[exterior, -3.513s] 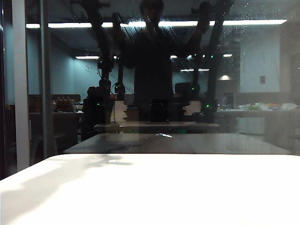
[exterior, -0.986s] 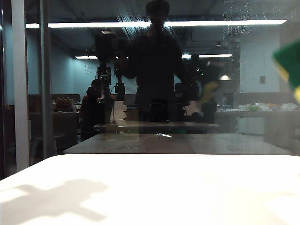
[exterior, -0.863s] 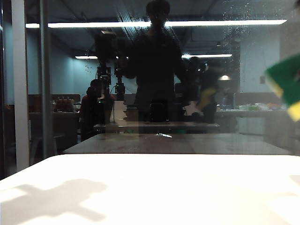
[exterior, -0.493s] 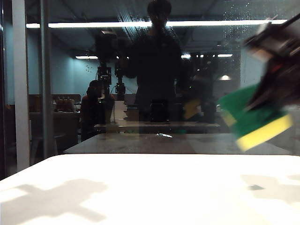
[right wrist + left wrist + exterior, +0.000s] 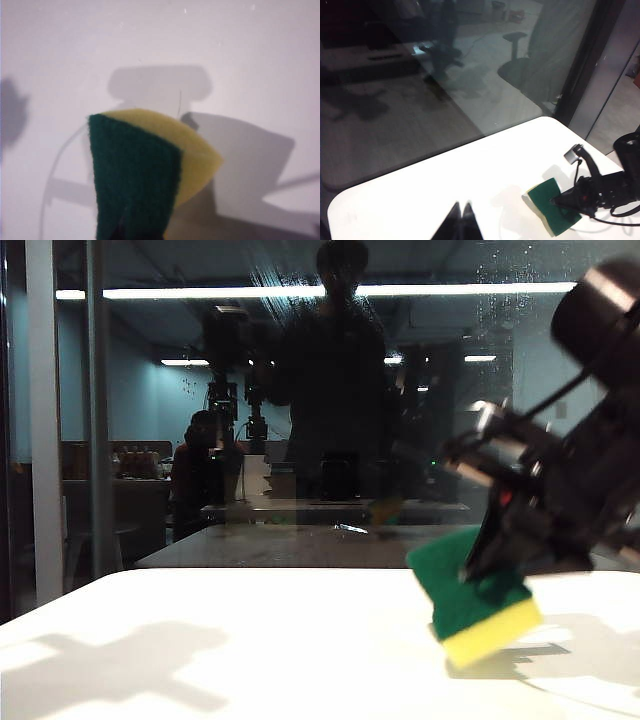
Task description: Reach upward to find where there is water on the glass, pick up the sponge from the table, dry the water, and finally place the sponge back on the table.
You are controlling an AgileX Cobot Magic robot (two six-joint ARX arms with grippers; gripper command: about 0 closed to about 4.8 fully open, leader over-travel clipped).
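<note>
Your right gripper [image 5: 505, 575], clamped on the soft, light sponge [image 5: 472, 598] by its edge, hangs just over the bench [image 5: 250, 660]; the left gripper [image 5: 460, 225] hangs pinched closed, holding nothing, well apart from it.

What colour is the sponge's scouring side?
Dark green, over yellow foam; the sponge shows it best in the right wrist view.

The exterior camera sits low at the table [image 5: 250, 640] edge, facing the glass [image 5: 300, 440] head-on, the sponge [image 5: 475, 600] close in its foreground. The left wrist camera looks down from high above the table [image 5: 470, 170] toward the glass [image 5: 420, 75], taking in the same sponge [image 5: 552, 205] from afar. The right wrist camera points down at the table [image 5: 225, 60], tight on the sponge [image 5: 135, 170].
</note>
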